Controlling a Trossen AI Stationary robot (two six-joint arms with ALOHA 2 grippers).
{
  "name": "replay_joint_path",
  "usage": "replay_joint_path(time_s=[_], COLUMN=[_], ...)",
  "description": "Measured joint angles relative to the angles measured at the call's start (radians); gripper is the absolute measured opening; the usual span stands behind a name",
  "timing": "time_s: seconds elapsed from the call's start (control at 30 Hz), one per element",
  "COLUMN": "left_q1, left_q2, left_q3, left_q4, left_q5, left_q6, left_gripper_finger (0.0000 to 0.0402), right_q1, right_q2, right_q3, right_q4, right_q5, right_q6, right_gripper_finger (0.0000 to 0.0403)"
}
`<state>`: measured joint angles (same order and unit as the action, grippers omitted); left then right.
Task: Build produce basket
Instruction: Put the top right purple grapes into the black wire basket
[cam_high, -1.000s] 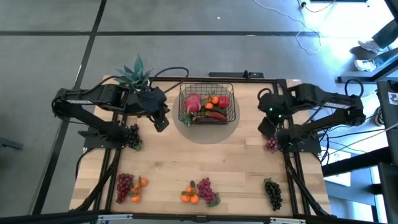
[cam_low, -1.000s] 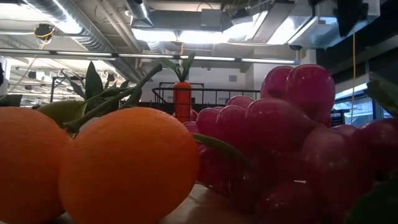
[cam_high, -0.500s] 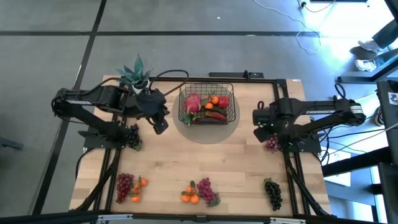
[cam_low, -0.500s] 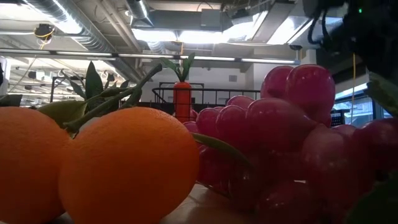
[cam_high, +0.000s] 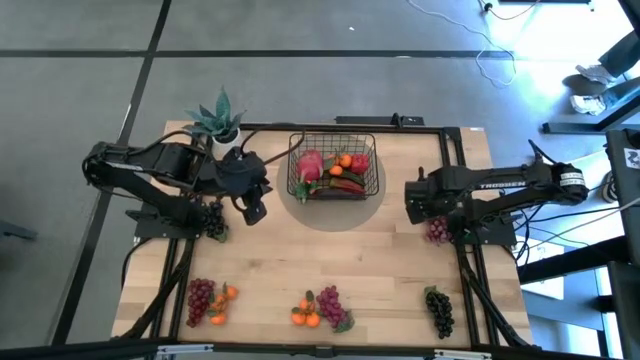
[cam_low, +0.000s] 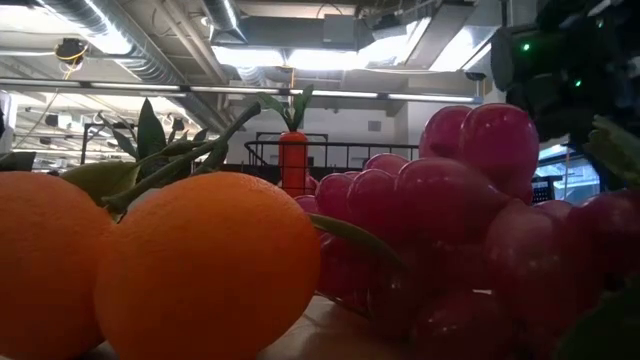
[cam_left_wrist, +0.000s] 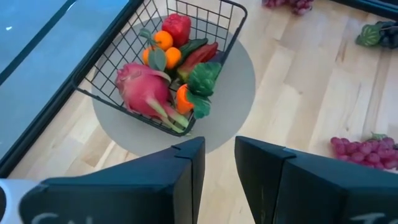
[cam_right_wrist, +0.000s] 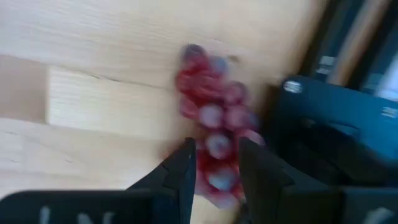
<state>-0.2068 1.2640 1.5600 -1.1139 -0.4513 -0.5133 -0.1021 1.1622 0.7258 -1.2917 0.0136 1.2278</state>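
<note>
We see bare table open between the basket and the front row of grapes. The left gripper stands beside the basket; the plant crowds that back corner.

High view looked straight down on the whole table. Low view sat at tabletop height, pressed close against oranges and grapes. Left wrist and high views shared the basket.
</note>
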Motion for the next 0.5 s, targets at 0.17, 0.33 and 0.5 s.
replay_joint_path(time_s=[0.17, 0.33, 0.5], left_q1=[-0.012, -0.013, -0.013], left_q2=[0.0, 0.0, 0.0], left_q3=[0.0, 0.0, 0.0], left_q4=[0.0, 0.0, 0.0], left_q5=[-0.001, 0.0, 0.0], left_q6=[0.0, 0.0, 0.0], left_gripper_finger=[0.0078, 0.0078, 0.0078], right_q1=[-0.028, -0.063, -0.094], right_q2=[0.006, 0.007, 0.007], right_q3=[-0.032, -0.033, -0.033], right_q4=[0.085, 0.103, 0.107], right_q5=[0.042, 0.084, 0.065], right_q6=[-0.006, -0.006, -0.002], right_gripper_finger=[0.0107, 0.0107, 0.0107])
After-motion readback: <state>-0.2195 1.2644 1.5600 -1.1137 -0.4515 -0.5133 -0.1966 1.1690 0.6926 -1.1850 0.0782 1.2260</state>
